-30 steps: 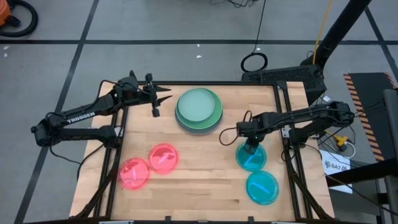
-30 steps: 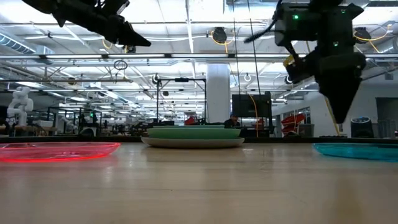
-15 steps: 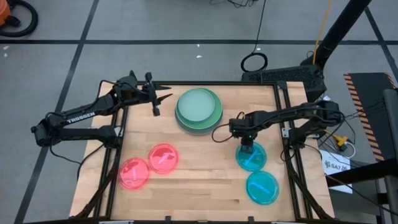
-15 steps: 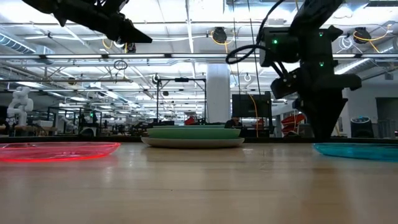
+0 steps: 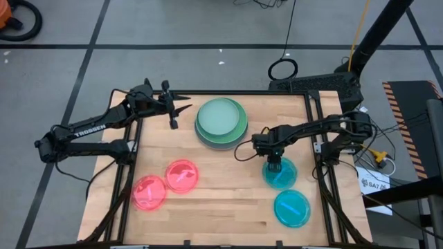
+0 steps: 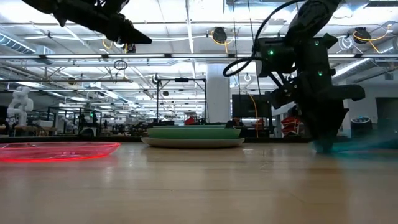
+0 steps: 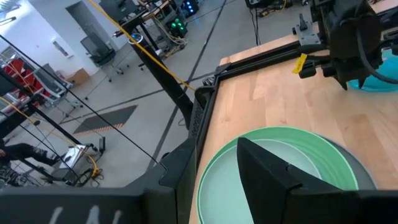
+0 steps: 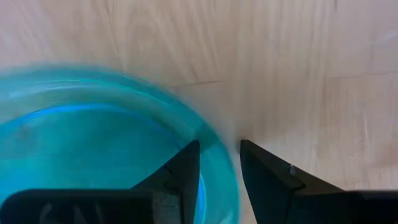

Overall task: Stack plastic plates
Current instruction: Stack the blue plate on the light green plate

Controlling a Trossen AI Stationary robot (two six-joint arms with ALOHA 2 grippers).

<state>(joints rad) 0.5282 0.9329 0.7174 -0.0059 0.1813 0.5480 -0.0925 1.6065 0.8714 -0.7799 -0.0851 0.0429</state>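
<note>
A stack of large plates, grey below, green, then pale mint on top, rests at the table's far middle. Two pink plates lie flat at the near left. Two teal plates lie at the near right. My right gripper points straight down, open, at the farther teal plate's far rim, with its tips at table height. My left gripper hangs open above the table's far left, beside the stack and touching nothing. My right gripper comes from above and straddles the teal plate's far rim. One finger stands inside the rim over the plate. The other stands outside over the wood. The plate shows smeared in the low view. Whether a finger touches the rim, I cannot tell.
Bare wood lies between the pink plates and the teal ones and in front of the stack. The table's dark frame rail runs along its right edge, close to my right arm.
My right gripper has come down to the table at the teal plate's far rim, shifting a little toward the table's left edge, and its wrist has rolled. The teal plate, sharp and flat before in the low view, now shows smeared.
</note>
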